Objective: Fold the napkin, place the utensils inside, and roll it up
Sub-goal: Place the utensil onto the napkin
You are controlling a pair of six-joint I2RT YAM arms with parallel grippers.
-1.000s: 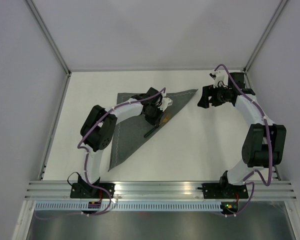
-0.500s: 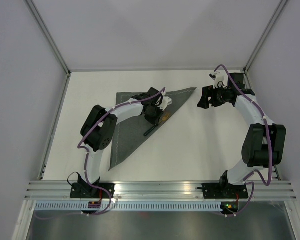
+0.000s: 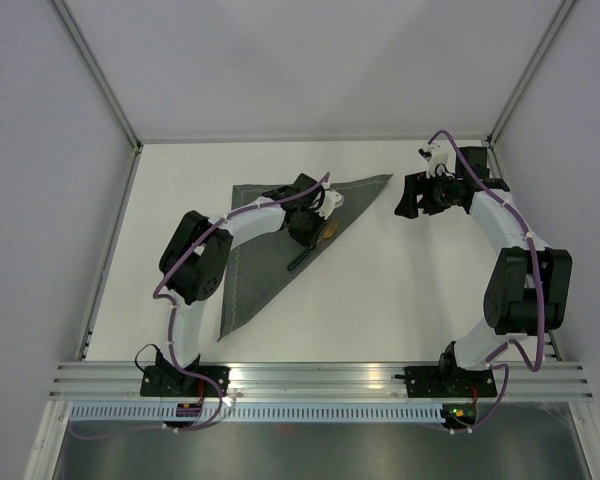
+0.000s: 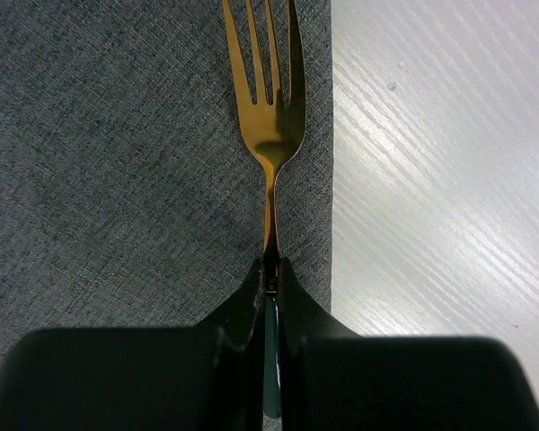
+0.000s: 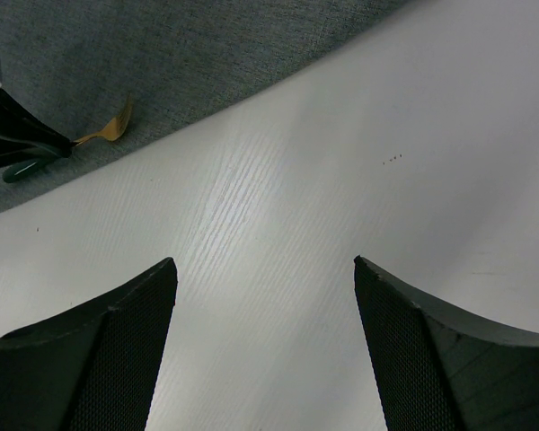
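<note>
**Fork held in the left claw, lined up along the napkin's long edge**

My left gripper (image 4: 271, 274) is closed narrow on the fork (image 4: 271, 135), pinching it where the gold stem meets the green handle. The fork's long axis runs straight out ahead of the claw, tines farthest away. It lies almost parallel to the long edge of the napkin (image 4: 117, 162). That edge sits just to the right of the tines, with the bare table (image 4: 431, 180) beyond it. The whole fork is over cloth, but only narrowly. I judge the release turns on this. Let go here and the fork lands close along the edge, while any drift to the claw's right would put the tines off the fabric. I cannot tell whether the tines are touching the cloth or hanging just above it.

From above, the napkin shows as a flat dark grey triangle, and my left claw is over the farther part of its long diagonal side. The weave under the claw looks fine and smooth, with no creases. A slim dark thing shows just beside the claw, and it is the handle of the fork I am holding.

My right gripper (image 5: 262, 269) is spread wide and holds nothing. It hangs over bare table past the napkin's tip, and the fork is well ahead of it and to its left. The left arm is plainly the one nearer the job.
</note>
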